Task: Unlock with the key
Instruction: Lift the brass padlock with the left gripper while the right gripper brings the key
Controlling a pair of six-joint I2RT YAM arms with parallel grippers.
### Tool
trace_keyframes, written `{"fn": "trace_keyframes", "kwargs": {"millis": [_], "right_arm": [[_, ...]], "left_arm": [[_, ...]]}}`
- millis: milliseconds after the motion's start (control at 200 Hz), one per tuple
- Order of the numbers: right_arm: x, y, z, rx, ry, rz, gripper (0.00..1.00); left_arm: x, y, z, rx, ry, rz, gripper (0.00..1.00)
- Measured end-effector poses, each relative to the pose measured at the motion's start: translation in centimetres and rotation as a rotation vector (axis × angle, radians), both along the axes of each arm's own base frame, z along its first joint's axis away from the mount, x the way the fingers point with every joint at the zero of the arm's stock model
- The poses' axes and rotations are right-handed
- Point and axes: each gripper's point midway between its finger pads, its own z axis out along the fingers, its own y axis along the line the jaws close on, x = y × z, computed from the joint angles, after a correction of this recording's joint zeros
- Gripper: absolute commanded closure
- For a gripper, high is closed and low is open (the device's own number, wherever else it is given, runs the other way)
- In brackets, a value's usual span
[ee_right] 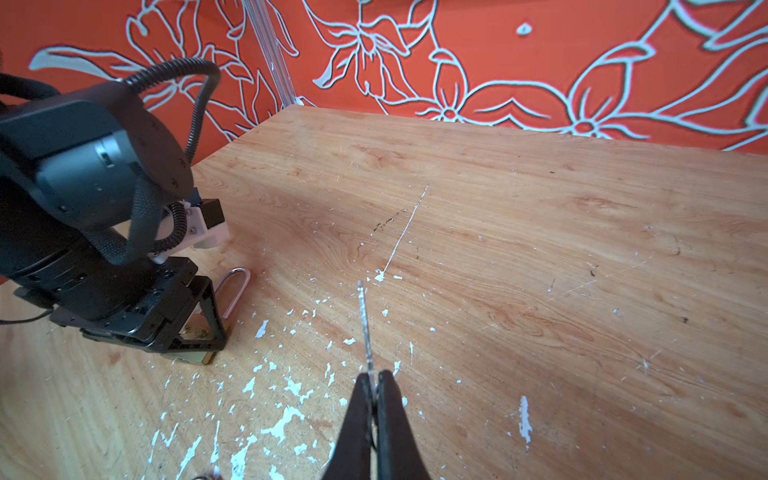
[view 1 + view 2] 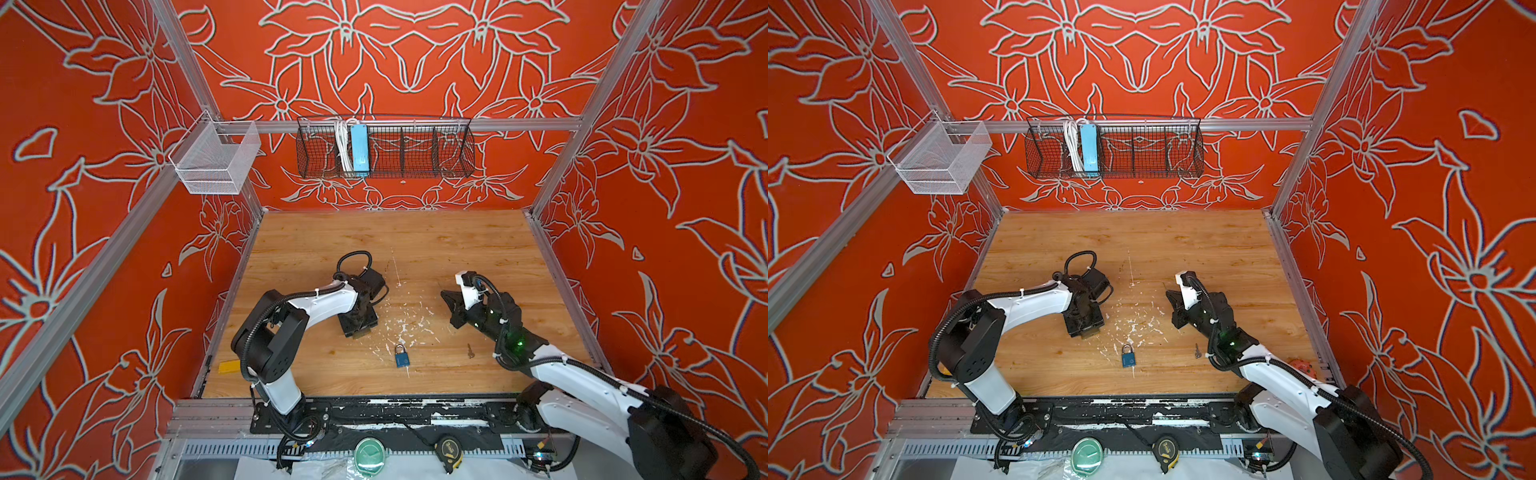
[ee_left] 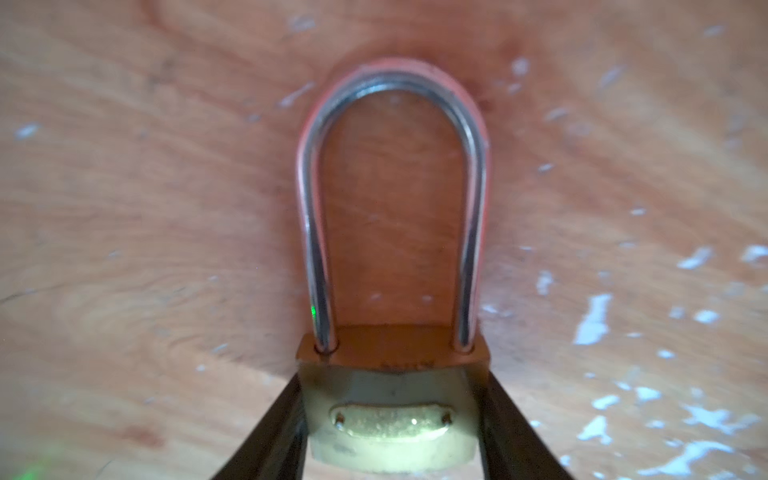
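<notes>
Key (image 1: 365,324) in right gripper (image 1: 374,377); brass padlock (image 3: 390,424) in left gripper (image 3: 392,376)

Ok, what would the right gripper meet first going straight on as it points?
Looks free: the key in the right gripper points over bare table toward the wall. The left gripper with its brass padlock sits aside; depth is unclear.

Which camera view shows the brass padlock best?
The left wrist view: the brass padlock fills it, shackle seated in the body, fingers on both sides. The right wrist view shows it small, half hidden under the left gripper. Both top views show only a brass edge.
</notes>
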Motion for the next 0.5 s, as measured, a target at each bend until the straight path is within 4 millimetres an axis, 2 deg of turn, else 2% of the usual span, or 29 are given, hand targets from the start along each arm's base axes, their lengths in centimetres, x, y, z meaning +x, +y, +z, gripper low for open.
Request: {"fn": "trace_keyframes", "kwargs": {"millis": [110, 205, 340, 500], "right_arm": [[0.1, 0.1, -0.2, 0.004, 0.01, 0.006, 1.0], [0.0, 0.5, -1.3, -0.005, 0.045, 0.024, 1.0], [-0.2, 1.0, -2.7, -0.018, 0.091, 0.051, 1.0], [-0.7, 1.9, -3.3, -0.012, 0.122, 0.112, 1.0]], "left_arm": [[0.2, -0.3, 1.3, -0.07, -0.093, 0.01, 0.69], [0.3, -0.4, 3.4, -0.137, -0.189, 0.021, 0.74], [1.0, -0.8, 6.0, -0.205, -0.299, 0.03, 0.76], [1.6, -0.9, 7.9, -0.238, -0.368, 0.032, 0.81]]}}
